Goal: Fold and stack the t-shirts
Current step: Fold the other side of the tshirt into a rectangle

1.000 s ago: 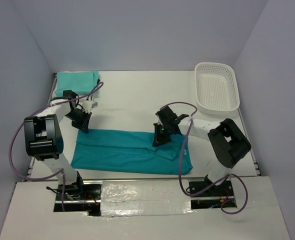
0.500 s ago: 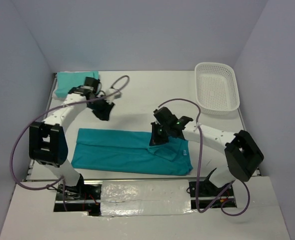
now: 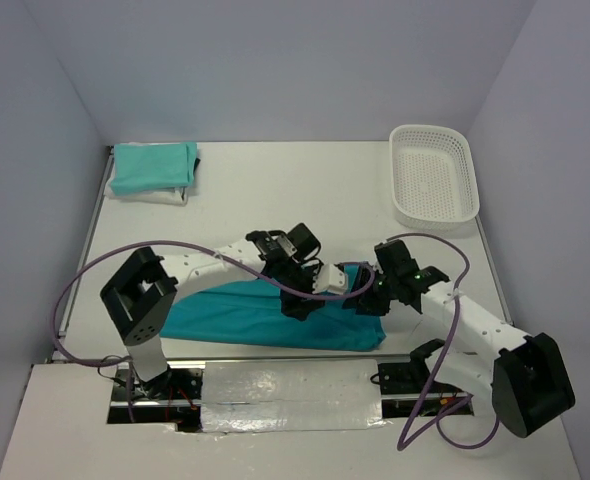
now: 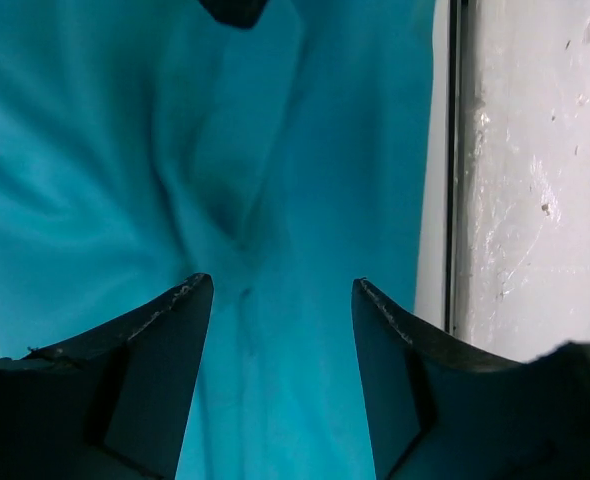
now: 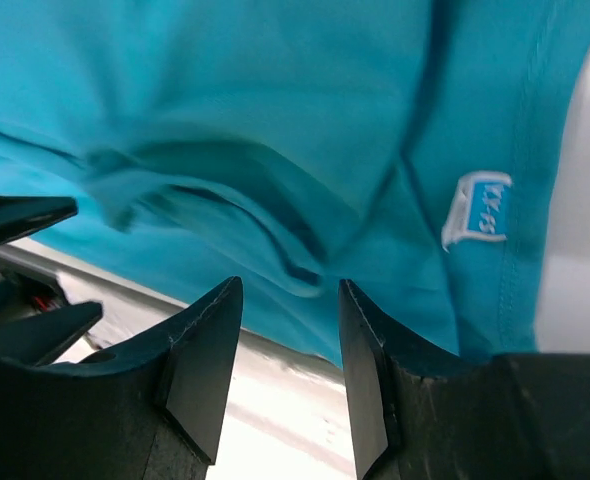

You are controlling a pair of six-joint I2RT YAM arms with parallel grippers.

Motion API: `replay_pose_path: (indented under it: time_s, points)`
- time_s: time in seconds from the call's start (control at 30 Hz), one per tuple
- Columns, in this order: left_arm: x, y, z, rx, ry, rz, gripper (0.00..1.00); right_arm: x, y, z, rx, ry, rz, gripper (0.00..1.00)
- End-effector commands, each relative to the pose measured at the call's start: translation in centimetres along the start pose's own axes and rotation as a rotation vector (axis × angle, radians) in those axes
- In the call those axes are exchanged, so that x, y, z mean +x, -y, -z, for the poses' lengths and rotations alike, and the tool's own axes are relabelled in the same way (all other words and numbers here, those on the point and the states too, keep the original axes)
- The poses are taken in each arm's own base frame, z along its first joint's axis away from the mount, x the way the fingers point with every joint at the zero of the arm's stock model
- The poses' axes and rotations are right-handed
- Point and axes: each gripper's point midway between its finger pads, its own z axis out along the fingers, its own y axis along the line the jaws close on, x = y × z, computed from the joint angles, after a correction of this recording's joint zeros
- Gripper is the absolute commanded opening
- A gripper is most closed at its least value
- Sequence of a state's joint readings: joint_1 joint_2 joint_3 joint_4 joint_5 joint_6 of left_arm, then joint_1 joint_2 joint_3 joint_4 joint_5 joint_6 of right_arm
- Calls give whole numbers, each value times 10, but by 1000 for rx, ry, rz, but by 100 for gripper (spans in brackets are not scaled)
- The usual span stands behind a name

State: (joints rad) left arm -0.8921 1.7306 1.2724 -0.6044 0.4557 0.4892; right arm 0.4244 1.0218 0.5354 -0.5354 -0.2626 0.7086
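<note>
A teal t-shirt [image 3: 225, 315] lies flat along the table's near edge, folded to a long strip. My left gripper [image 3: 299, 305] has reached across to the strip's right part. It hangs open just above the cloth [image 4: 275, 150], with teal showing between the fingertips [image 4: 185, 300]. My right gripper [image 3: 368, 302] is open too, over the shirt's right end by the near hem [image 5: 275, 120], close to the white neck label [image 5: 478, 208]. At the back left a folded pale mint t-shirt [image 3: 153, 166] rests on a white one [image 3: 173, 195].
A white lattice basket [image 3: 433, 172] stands at the back right. The table's near edge, with a dark rail [image 4: 453, 150] and silver tape [image 3: 275, 385], runs right beside the shirt. The two grippers are close together over the shirt's right end.
My left arm swung from the back left across to the shirt's right part, opening as it went. My right gripper let go of the cloth, opened and shifted toward the right end.
</note>
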Motion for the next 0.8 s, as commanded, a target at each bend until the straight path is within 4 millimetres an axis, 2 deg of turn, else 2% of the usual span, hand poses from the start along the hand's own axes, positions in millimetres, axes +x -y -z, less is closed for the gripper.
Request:
replay_pose_path:
  time_s: [0.0, 0.13, 0.3, 0.33, 0.4, 0.43, 0.47, 0.57, 0.77]
  points:
    - [8, 0, -20, -7, -20, 36, 70, 4, -5, -7, -57, -29, -5, 51]
    - [16, -15, -26, -74, -67, 56, 63, 3, -7, -12, -69, -34, -11, 51]
    - [15, -21, -30, -100, -65, 81, 46, 2, -1, -18, -41, -34, 1, 43]
    - [13, -18, -30, -86, -58, 81, 36, 1, 0, -19, -35, -32, 2, 40]
    - [12, -17, -30, -77, -55, 84, 23, 1, 3, -19, -24, -30, 9, 25]
    - [15, -15, -30, -68, -65, 74, 7, 0, 3, -18, -20, -26, 27, 14]
    - [16, -14, -28, -65, -72, 68, 0, 2, 5, -16, -9, -32, 35, 10]
    - [22, -12, -20, -65, -96, 11, 0, 7, 8, -11, -18, -38, 97, 0]
    - [44, -3, -13, -24, -161, -100, 0, 43, 6, -7, -103, -157, 110, 1]
